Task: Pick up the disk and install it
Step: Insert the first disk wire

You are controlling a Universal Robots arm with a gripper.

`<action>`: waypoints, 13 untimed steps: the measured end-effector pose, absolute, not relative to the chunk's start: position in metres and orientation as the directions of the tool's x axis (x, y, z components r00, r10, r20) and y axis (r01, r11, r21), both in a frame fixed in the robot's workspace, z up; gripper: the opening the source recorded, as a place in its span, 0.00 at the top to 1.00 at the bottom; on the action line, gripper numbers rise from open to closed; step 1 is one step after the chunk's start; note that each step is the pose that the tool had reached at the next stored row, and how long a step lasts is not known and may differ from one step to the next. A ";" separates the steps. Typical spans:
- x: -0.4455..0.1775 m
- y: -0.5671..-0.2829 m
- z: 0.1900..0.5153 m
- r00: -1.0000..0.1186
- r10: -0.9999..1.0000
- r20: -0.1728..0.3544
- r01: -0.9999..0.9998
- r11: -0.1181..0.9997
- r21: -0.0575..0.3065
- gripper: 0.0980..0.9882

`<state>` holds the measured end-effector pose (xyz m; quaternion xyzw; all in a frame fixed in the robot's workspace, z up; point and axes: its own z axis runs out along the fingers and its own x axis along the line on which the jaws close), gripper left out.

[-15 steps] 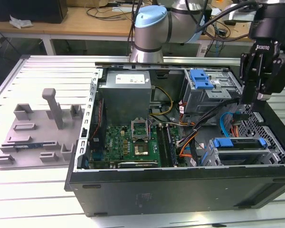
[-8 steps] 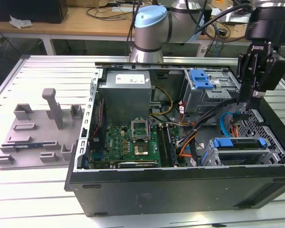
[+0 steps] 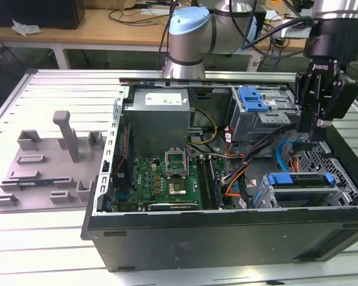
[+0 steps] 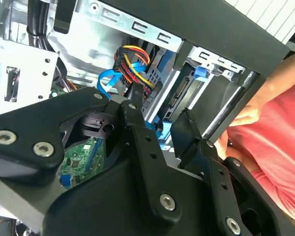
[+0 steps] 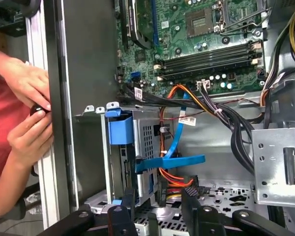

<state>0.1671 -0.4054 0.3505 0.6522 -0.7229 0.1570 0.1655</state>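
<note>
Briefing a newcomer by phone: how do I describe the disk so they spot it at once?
Find the open black computer case and go to its corner at the exterior view's lower right, beneath the gripper. The disk sits there: a flat grey slab edged by a long blue bracket, unlike the small square blue latch farther back.

In the exterior view, the computer case (image 3: 227, 238) sits centre-right on the worktop (image 3: 42, 250), a fixture plate (image 3: 24, 193) lies at left, and the hand (image 3: 313, 126) hangs upper right.
</note>
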 end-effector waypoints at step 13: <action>0.168 -0.394 0.337 -0.108 -0.858 0.501 -0.993 0.116 -0.016 0.55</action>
